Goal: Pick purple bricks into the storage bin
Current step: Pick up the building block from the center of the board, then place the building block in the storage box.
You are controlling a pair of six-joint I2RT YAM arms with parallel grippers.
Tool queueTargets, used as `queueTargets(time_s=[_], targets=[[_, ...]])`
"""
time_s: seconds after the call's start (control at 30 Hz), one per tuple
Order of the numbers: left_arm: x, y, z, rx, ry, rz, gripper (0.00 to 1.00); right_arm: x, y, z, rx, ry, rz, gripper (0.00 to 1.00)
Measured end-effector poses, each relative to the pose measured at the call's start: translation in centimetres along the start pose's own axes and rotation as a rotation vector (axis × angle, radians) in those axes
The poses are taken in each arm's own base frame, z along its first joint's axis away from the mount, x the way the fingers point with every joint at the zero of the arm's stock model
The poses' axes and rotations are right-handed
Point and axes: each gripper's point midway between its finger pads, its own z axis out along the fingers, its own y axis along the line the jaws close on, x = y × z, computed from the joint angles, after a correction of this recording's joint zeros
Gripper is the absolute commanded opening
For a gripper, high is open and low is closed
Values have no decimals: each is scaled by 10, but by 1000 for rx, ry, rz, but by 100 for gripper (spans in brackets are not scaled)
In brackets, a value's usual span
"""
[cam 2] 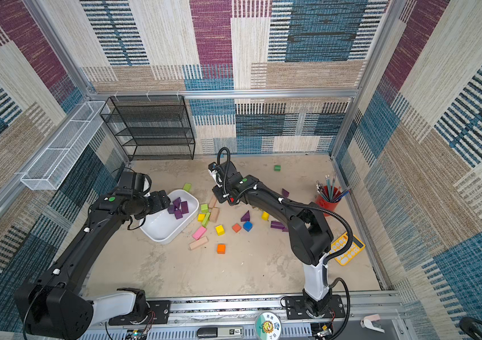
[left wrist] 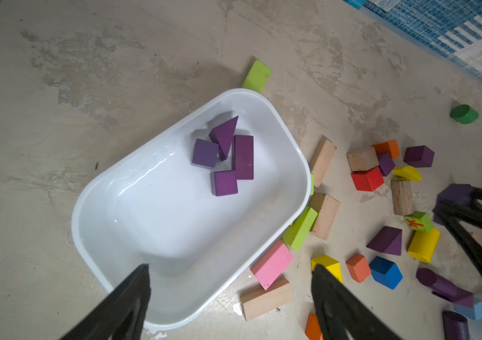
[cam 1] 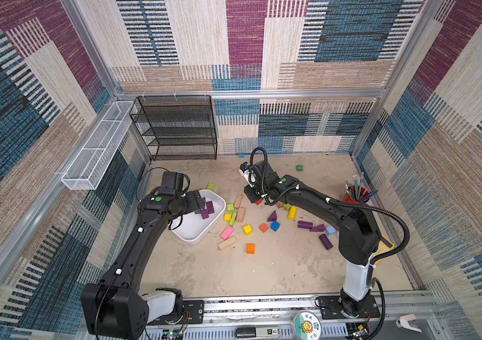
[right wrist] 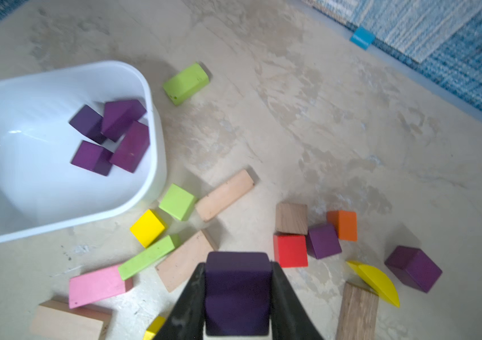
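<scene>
The white storage bin (cam 1: 195, 231) (left wrist: 175, 229) (right wrist: 27, 191) lies left of centre on the floor. Several purple bricks (cam 1: 205, 209) (left wrist: 225, 153) (right wrist: 113, 135) rest together at its far end. My left gripper (left wrist: 230, 268) (cam 1: 195, 201) hangs open over the bin with nothing between its fingers. My right gripper (right wrist: 238, 265) is shut on a purple brick (right wrist: 238, 294) (left wrist: 454, 194), raised above the scattered blocks right of the bin. Loose purple bricks lie on the floor: a wedge (cam 1: 272, 216), an oblong (cam 1: 304, 225), a cylinder (cam 1: 325, 241) and two cubes (right wrist: 323, 240) (right wrist: 413, 268).
Other blocks crowd the bin's right side, among them a pink oblong (cam 1: 227, 232), a blue cube (cam 1: 275, 225) and an orange cube (cam 1: 250, 248). A black mesh rack (cam 1: 175, 129) and a white wire basket (cam 1: 95, 150) stand at the back left. A red pencil cup (cam 1: 356, 197) stands right.
</scene>
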Motion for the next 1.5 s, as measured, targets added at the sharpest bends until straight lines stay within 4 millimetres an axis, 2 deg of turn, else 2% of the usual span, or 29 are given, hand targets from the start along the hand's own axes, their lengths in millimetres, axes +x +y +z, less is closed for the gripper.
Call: queueTargets(time_s=[0.27,0.5,1.1,1.5], targets=[[-20,46,-2,-82,-41,-147,87,-36,39,13,-67,-58,-60,35],[-24,68,5,-93,-19,-245,86,-49,73,36,-117,-66,-109,36],[-20,73,17,-88,28,-274,85,-36,140,90,-209,-10,-184,36],[-18,67,18,-54,45,-276,84,-17,169,105,-236,27,-197,36]])
